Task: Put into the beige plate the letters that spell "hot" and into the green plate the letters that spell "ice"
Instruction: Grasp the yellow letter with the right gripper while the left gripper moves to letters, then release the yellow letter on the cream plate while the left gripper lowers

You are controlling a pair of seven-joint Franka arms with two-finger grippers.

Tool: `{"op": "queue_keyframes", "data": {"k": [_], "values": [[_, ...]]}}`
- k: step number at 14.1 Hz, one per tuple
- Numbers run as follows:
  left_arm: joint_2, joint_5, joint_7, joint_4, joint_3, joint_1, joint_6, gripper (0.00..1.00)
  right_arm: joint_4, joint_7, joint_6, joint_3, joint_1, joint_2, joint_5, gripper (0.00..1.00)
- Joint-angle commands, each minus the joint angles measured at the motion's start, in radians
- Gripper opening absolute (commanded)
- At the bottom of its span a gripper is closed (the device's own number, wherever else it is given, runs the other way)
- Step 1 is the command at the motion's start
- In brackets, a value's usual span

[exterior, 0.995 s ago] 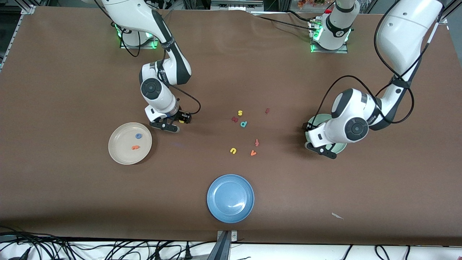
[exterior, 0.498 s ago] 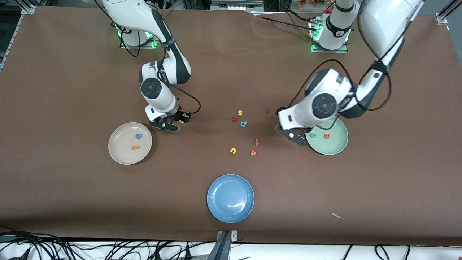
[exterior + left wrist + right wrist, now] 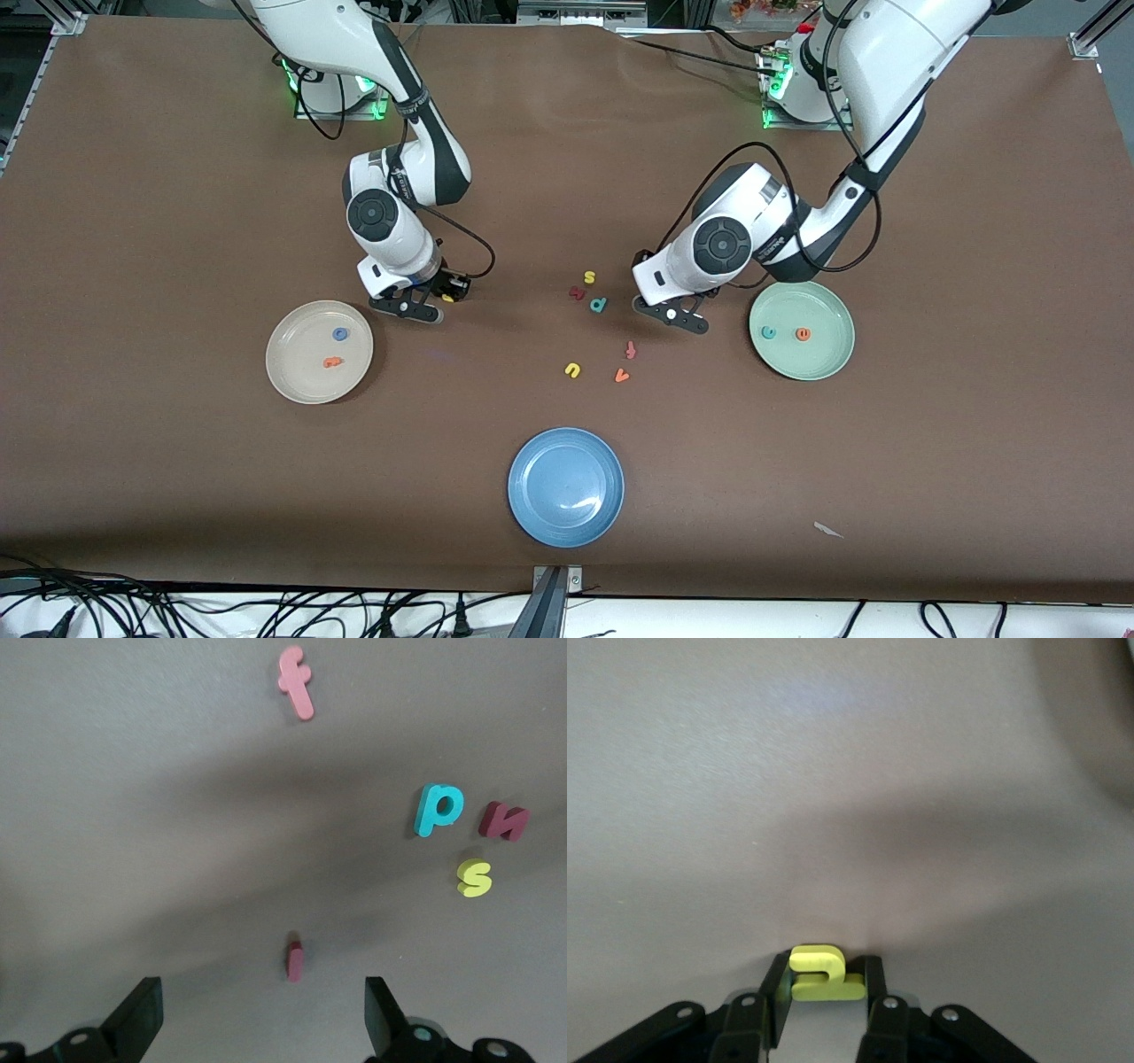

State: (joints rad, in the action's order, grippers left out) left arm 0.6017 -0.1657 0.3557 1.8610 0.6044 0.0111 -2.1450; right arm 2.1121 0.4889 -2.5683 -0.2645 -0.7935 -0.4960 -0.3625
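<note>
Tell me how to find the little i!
Find the green plate, then the open left gripper beside it, toward the table's middle. The i lies on the table under it: a dark red bar, plainer than the curly f and p.

Matt brown covering on the table (image 3: 177, 496), glossy glazed plates.
Light is being reflected by the blue plate (image 3: 566, 486)'s shiny glaze; beside it, the foam-like letters (image 3: 599, 305) are being shown dull and soft-edged.
</note>
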Motion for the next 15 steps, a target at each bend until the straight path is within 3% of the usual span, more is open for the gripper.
{"op": "queue_keyframes", "data": {"k": [1, 6, 9, 12, 15], "values": [[0.003, -0.032, 0.04, 0.014, -0.006, 0.013, -0.032, 0.99, -0.046, -0.047, 0.074, -0.047, -0.006, 0.025, -0.001, 0.28], [0.004, -0.089, 0.048, 0.024, -0.005, 0.019, -0.041, 0.99, -0.09, -0.343, 0.278, -0.237, -0.006, 0.076, -0.001, 0.28], [0.045, -0.089, 0.063, 0.029, -0.005, 0.02, -0.09, 0.97, -0.089, -0.49, 0.298, -0.315, 0.005, 0.057, -0.001, 0.28], [0.05, -0.113, 0.115, 0.04, -0.008, 0.046, -0.105, 0.57, -0.093, -0.558, 0.281, -0.334, 0.037, 0.031, 0.001, 0.29], [0.075, -0.137, 0.121, 0.047, -0.006, 0.035, -0.105, 0.58, -0.121, -0.607, 0.277, -0.334, 0.075, 0.004, 0.001, 0.29]]}}
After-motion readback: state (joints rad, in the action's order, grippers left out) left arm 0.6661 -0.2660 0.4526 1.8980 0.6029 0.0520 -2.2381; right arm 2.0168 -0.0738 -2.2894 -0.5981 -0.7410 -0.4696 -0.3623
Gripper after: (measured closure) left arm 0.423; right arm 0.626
